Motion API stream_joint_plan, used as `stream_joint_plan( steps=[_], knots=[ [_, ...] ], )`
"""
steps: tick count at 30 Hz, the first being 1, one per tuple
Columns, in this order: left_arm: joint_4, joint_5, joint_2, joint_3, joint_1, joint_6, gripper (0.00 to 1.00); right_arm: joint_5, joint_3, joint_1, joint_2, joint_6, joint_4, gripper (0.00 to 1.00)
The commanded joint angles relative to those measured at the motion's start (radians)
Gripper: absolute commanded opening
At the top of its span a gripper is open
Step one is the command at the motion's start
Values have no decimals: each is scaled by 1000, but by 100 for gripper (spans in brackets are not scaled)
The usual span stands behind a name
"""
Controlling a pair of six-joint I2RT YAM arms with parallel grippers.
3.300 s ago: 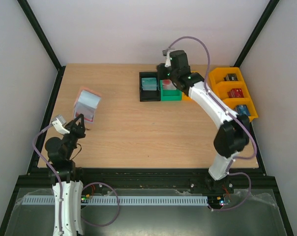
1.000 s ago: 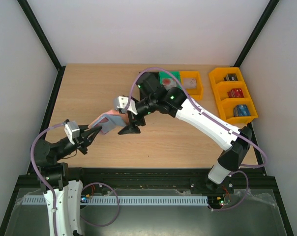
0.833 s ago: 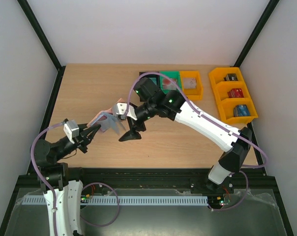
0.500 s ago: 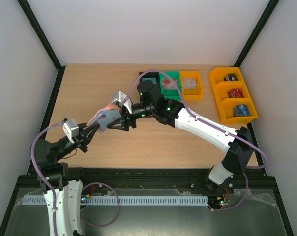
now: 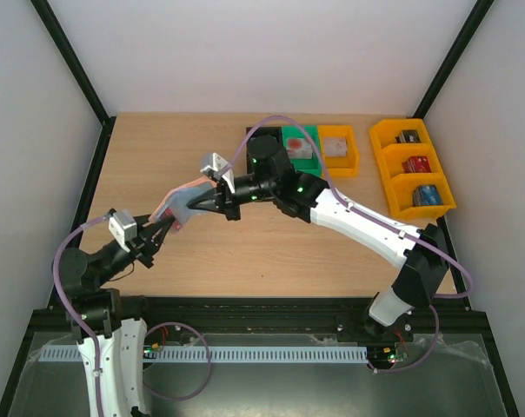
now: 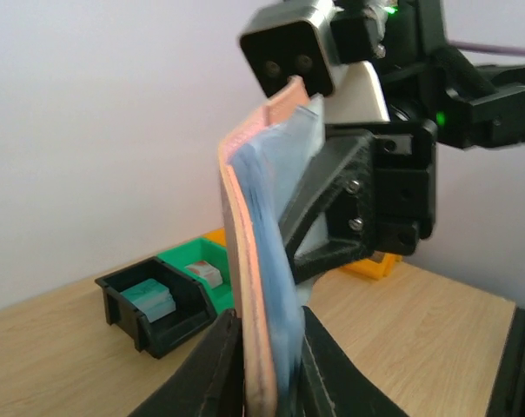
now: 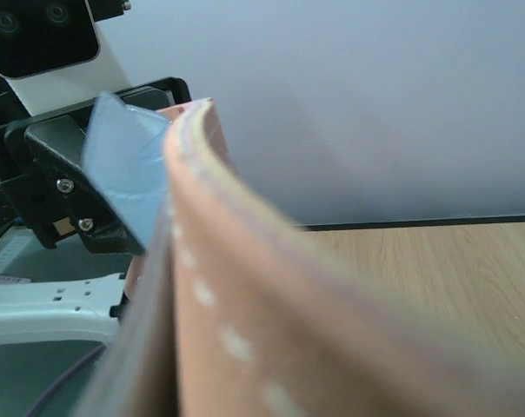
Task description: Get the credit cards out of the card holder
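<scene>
- The left gripper [image 6: 267, 337] is clamped on the card holder's [image 6: 255, 261] lower edge, holding it upright above the bench [image 5: 289, 252].
- In the top view the holder's long axis runs toward 2 o'clock.
- The right gripper [image 5: 200, 201] meets its free end from 3 o'clock; that gripper is closed on it.

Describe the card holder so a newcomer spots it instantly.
Left half of the wooden table, held up where the two arms meet. The card holder is the pinkish-tan wallet with blue-grey lining, pinched by the left gripper; unlike the plastic bins behind, it's soft and folding.
</scene>
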Motion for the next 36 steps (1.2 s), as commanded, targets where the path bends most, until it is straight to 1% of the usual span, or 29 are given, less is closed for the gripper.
stream_joint_plan(
  steps=[1, 2, 7, 10, 12, 14, 17, 19, 20, 24, 28, 30, 36],
  knots=[
    [46, 76, -13, 17, -5, -23, 22, -139, 31, -11, -41, -65, -5, 2],
    [59, 71, -13, 15, -5, -31, 24, -164, 28, -20, -45, -66, -5, 2],
    [67, -26, -15, 9, -6, -31, 25, -300, 14, -55, -65, -79, -10, 2],
    [58, -48, -15, 7, -5, -29, 29, -329, 12, -60, -74, -95, -26, 2],
    [58, -45, -16, 3, -6, -40, 30, -331, 19, -66, -74, -118, -52, 2],
    [65, -32, -19, 1, -6, -53, 33, -367, 22, -74, -75, -119, -61, 2],
    [80, -22, -19, -5, -6, -55, 32, -382, 27, -75, -72, -118, -61, 2],
    [125, -18, -18, -24, -6, -61, 32, -395, 29, -75, -66, -104, -47, 2],
    [148, -16, -16, -35, -5, -77, 33, -397, 29, -75, -61, -93, -41, 2],
    [278, -4, -9, -77, -5, -186, 36, -400, 29, -73, -45, -61, -13, 2],
    [327, 0, 7, -98, -14, -224, 36, -420, 30, -66, -31, -31, 17, 2],
    [330, 12, 18, -104, -26, -219, 38, -424, 30, -59, -22, -14, 40, 2],
    [340, 46, 40, -104, -77, -213, 47, -444, 43, -55, -8, -14, 37, 2]
  ],
)
